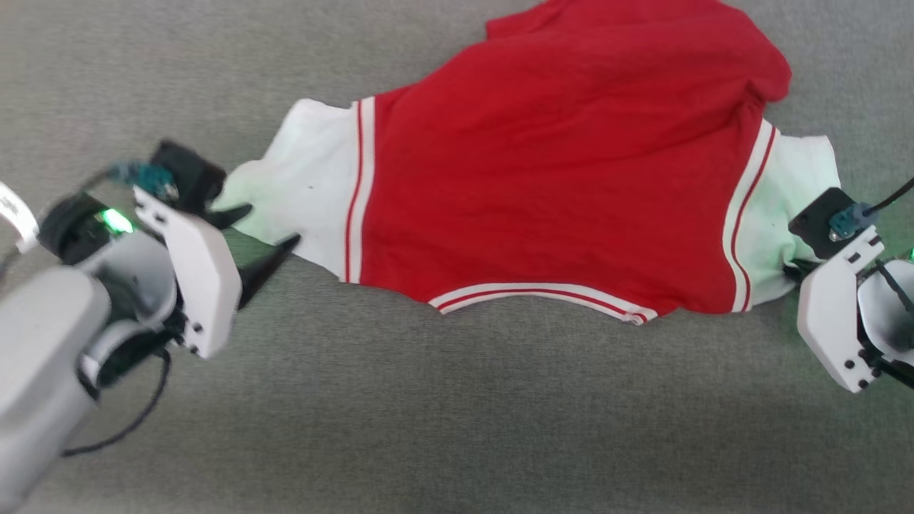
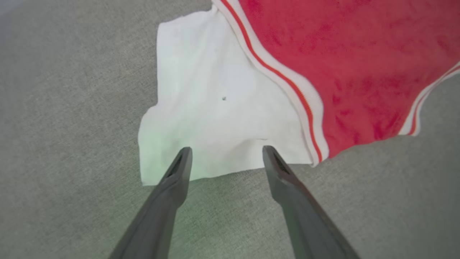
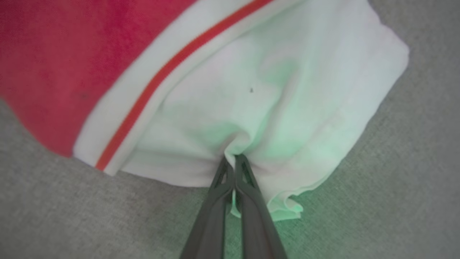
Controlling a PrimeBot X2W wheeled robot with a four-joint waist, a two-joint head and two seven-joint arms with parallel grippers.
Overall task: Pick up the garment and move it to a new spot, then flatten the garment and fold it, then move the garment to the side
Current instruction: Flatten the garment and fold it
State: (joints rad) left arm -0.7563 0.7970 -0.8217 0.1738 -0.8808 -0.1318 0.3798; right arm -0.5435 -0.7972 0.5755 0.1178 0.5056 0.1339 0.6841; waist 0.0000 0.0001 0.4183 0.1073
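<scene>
The garment (image 1: 543, 193) lay spread across the grey cloth-like surface (image 1: 457, 414), reaching in the head view from about 9 o'clock to 3 o'clock. Its red body was in the middle, with a white sleeve panel at each end and the striped neckline toward 6 o'clock. It was not yet flat: the red cloth was rumpled and folded over near 1 o'clock, and the sleeve at 3 o'clock was gathered into creases. There the right fingers (image 3: 253, 216) were closed tight together, with a pinch of white sleeve cloth puckered at their tips. At the 9 o'clock end the left fingers (image 2: 170, 198) stood wide apart and held nothing. Their tips straddled the near edge of the other sleeve, but they were still above it, not touching it. The step in hand looked like the flattening, with one end gripped and the other about to be. To do it well, the left fingers would likely need to go a little deeper over the sleeve edge before closing, so that both layers were caught rather than only the top one. Both arms could then draw apart evenly toward 9 and 3 o'clock, staying low. A lopsided pull would probably drag the whole shirt instead of smoothing the bunch at 1 o'clock.
</scene>
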